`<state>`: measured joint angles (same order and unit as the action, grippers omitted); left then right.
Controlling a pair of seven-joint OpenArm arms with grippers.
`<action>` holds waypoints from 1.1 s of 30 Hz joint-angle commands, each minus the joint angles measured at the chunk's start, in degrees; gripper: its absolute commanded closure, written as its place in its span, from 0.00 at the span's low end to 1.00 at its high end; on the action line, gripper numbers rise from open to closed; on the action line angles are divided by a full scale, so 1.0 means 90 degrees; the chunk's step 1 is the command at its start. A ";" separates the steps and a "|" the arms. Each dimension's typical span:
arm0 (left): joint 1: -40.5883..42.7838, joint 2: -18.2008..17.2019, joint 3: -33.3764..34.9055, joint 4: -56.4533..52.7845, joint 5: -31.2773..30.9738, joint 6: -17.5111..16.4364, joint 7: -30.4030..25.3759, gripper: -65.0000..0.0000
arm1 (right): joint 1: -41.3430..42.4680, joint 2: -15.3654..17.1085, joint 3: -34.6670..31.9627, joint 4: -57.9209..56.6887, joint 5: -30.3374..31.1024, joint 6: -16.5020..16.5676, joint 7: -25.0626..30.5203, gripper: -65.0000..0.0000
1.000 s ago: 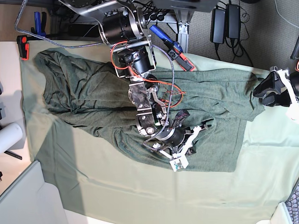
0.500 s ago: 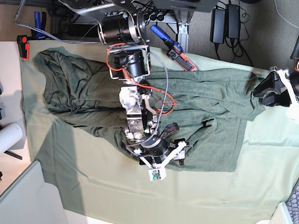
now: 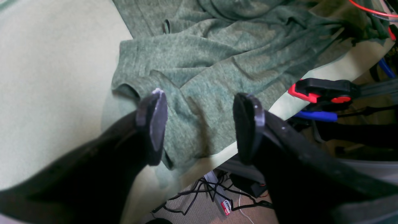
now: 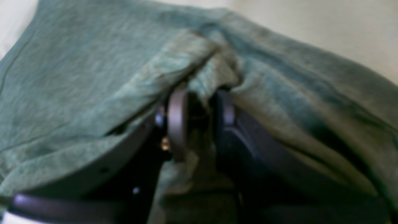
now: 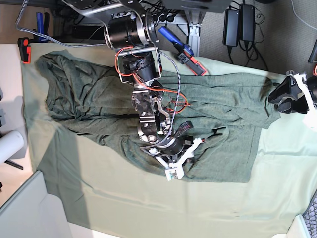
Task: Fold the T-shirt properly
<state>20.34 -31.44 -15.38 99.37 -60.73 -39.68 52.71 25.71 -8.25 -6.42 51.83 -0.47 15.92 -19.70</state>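
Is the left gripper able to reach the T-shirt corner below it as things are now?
Probably yes. The left gripper stands open above the T-shirt corner near the tablecloth edge, and nothing lies between them.

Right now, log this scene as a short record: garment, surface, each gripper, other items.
garment: T-shirt, dark heathered green, spread out and rumpled, not folded yet
surface: pale green tablecloth under it
right gripper: jaws close together with a bunched fold of the shirt between them
left gripper: jaws apart, empty, above the shirt's edge near the table edge
other items: red and black clamp at the table edge
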 commanded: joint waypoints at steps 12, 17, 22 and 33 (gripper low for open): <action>-0.0039 -0.0109 -0.0056 0.0087 -0.0160 -0.0035 -0.0070 0.43 | 0.0287 -0.0049 -0.1379 0.0138 0.0287 0.0602 0.0238 0.90; -0.0063 -0.0112 -0.0066 0.0087 -0.0151 -0.0035 -0.0117 0.43 | 0.0279 -0.0049 -0.2157 0.0306 0.0287 0.0617 0.0238 0.90; -0.0248 -0.0109 -0.0415 0.0087 -0.0160 -0.0035 -0.0141 0.43 | 0.0267 -0.0049 -0.2803 0.0529 0.0289 0.0622 0.0199 0.90; -0.0680 -0.0107 -0.0840 0.0087 -0.0019 -0.0035 -0.0627 0.43 | 0.0260 -0.0051 -0.2982 0.0804 0.0267 0.0653 0.0112 0.40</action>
<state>14.76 -31.40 -22.48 99.37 -60.10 -39.68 48.31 26.52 -8.08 -33.47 57.56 1.61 20.80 -19.99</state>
